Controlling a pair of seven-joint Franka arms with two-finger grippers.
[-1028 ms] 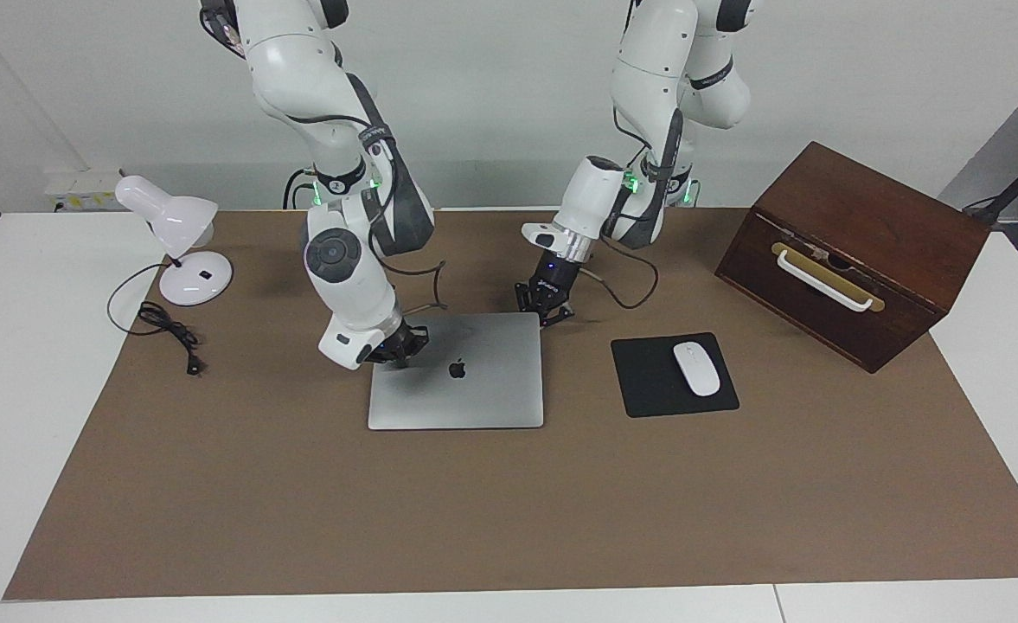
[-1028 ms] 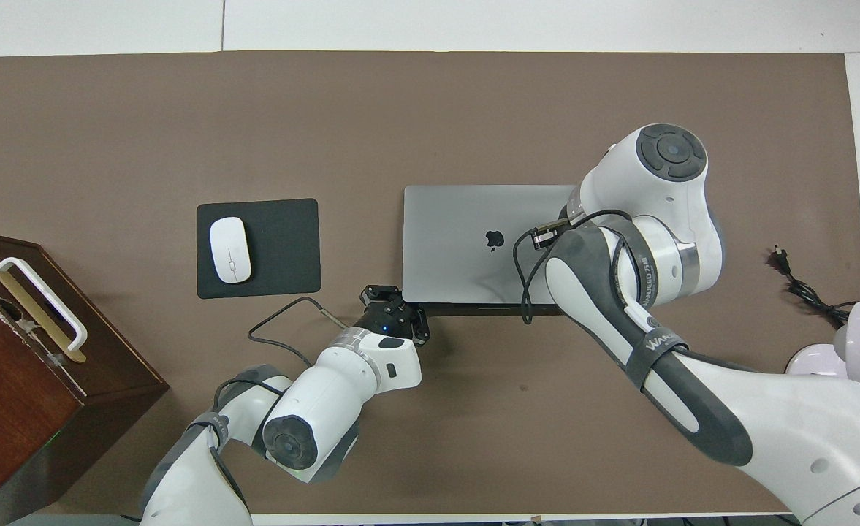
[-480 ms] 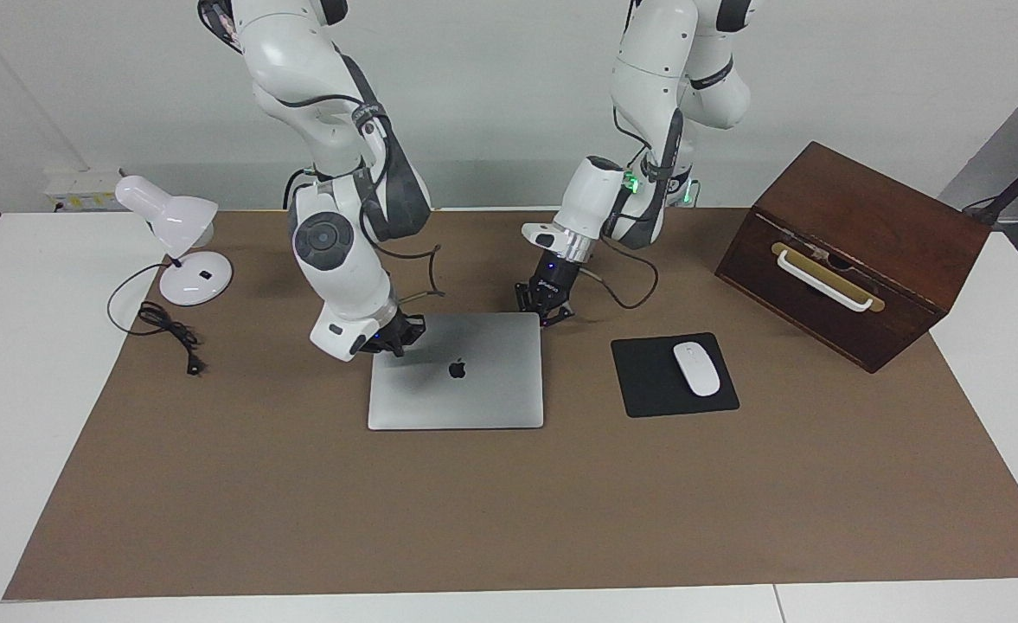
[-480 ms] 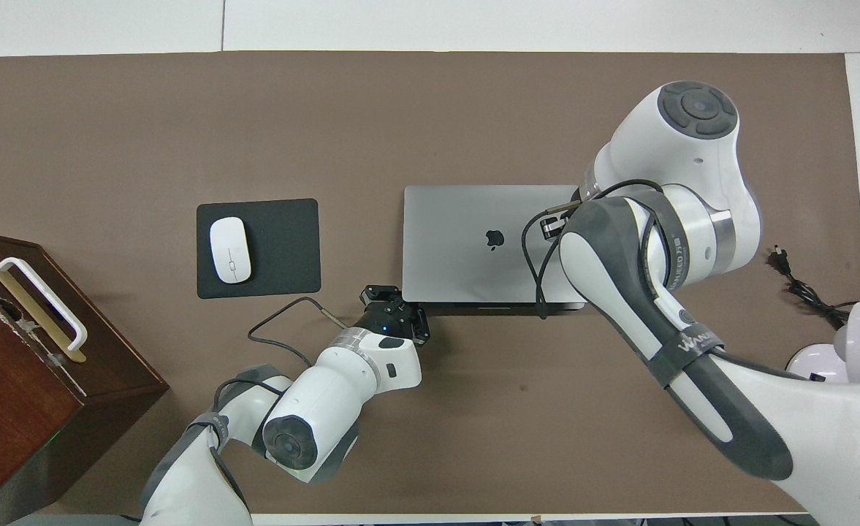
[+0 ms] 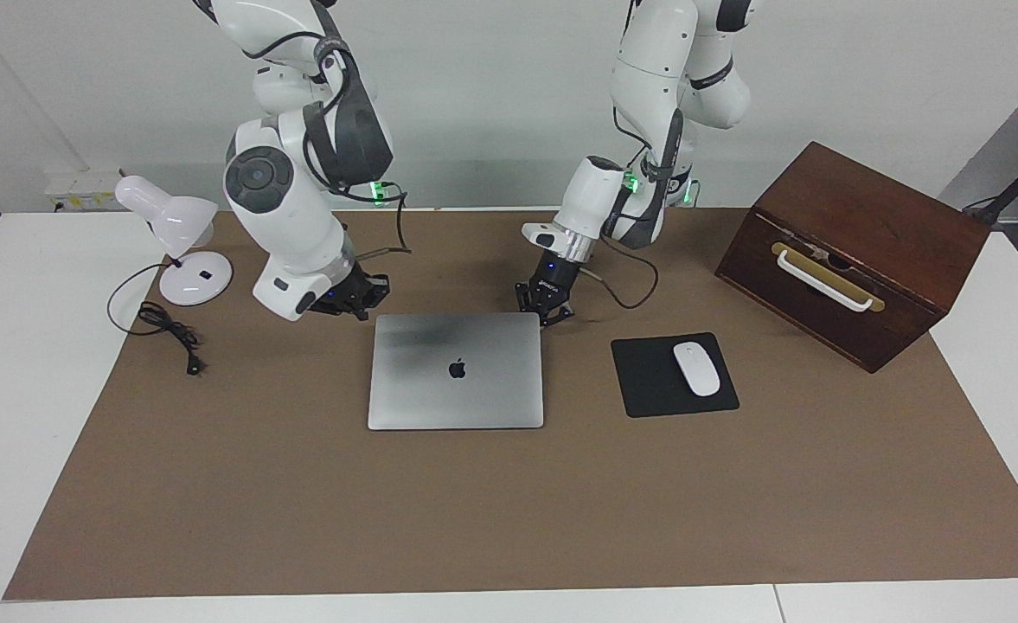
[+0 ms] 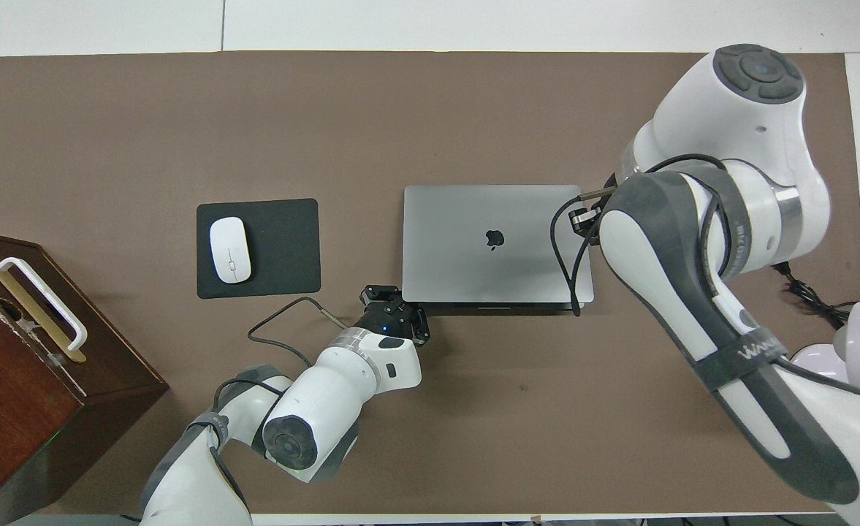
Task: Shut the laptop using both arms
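- Laptop (image 5: 456,370) is our landmark: it lies flat on the brown mat (image 5: 509,519) with its lid down and logo up, so we judge the closing done.
- Our left gripper (image 5: 546,309), fingertips pressed together and holding nothing, sits low at the laptop's corner nearest the robots, toward the left arm's end; whether it touches the lid we cannot tell.
- Our right gripper (image 5: 360,298), fingertips likewise together and empty, hangs in the air just off the laptop's other robot-side corner, clear of the lid.
- Outward from the laptop, toward the left arm's end, a white mouse (image 5: 696,369) rests on a black mousepad (image 5: 651,381), with a wooden box (image 5: 854,251) past that; toward the right arm's end stand a white lamp (image 5: 171,234) and its cord (image 5: 167,333).
- What could go wrong: if our left gripper pulls away sideways, it could nudge the laptop across the mat; our right arm's loose cable could drag over the lid.
- The facing view shows the right gripper's height and tips; overhead, that arm's own bulk hides them, yet there we see the cable (image 6: 572,256) hanging across the lid's edge.
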